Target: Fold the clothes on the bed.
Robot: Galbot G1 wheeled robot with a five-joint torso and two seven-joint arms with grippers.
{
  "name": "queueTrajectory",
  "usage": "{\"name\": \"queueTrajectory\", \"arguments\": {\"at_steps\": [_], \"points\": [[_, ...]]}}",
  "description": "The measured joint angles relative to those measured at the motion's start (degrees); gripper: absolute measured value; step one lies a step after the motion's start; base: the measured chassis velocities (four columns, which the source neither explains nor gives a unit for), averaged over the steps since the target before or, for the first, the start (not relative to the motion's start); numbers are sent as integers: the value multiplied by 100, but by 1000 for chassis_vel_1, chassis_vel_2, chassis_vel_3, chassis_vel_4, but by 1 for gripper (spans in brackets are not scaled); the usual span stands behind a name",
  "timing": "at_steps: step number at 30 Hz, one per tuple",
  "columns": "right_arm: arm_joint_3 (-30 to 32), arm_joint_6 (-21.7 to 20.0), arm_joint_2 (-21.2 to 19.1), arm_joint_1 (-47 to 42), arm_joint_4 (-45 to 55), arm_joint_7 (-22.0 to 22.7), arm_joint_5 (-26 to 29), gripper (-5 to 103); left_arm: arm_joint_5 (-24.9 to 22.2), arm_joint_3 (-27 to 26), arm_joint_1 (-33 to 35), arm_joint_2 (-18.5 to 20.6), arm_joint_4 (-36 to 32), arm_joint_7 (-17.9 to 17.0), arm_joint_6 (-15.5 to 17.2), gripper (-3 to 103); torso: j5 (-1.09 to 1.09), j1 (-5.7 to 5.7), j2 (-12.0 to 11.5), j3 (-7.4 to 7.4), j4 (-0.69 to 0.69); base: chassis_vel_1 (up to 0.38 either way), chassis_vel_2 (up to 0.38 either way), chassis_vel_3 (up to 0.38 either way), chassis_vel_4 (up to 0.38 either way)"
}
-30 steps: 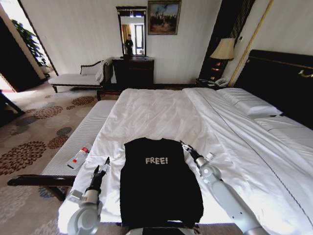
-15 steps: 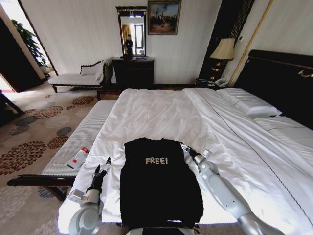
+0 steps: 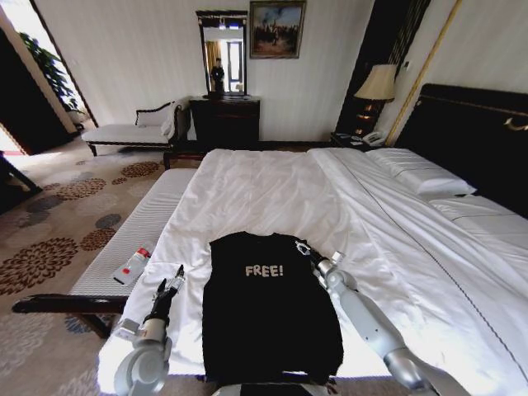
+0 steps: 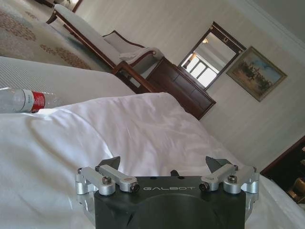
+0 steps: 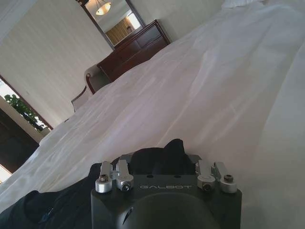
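Two grippers flank the shirt [image 3: 271, 305], spread flat near the bed's [image 3: 272, 190] foot edge. Your right gripper [image 3: 302, 247] is closing on the shoulder fabric, so lift it evenly once gripped; the left gripper [image 3: 176, 278] waits spread open beside the other edge.

place: hotel-style bedroom | bed [image 3: 272, 186]: large, white sheets and pillows [image 3: 417, 175], tall dark headboard [image 3: 470, 136] | furniture: dark dresser [image 3: 224, 120] under a mirror [image 3: 222, 53], framed painting [image 3: 276, 29], bedside lamp [image 3: 377, 86], upholstered chaise [image 3: 132, 130], long bench [image 3: 136, 231] just beside the bed | floor: patterned carpet [image 3: 49, 223]
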Motion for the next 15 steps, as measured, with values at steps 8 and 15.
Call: {"name": "queueTrajectory", "arguments": {"at_steps": [8, 15], "points": [[182, 26, -121, -245, 147, 12, -1, 25, 18, 91, -106, 0, 96, 0, -4, 100, 1, -1, 1, 0, -3, 0, 0, 0, 0], [210, 69, -73, -263, 143, 2, -87, 8, 40, 98, -104, -1, 98, -1, -4, 100, 1, -1, 1, 0, -1, 0, 0, 0, 0]]}}
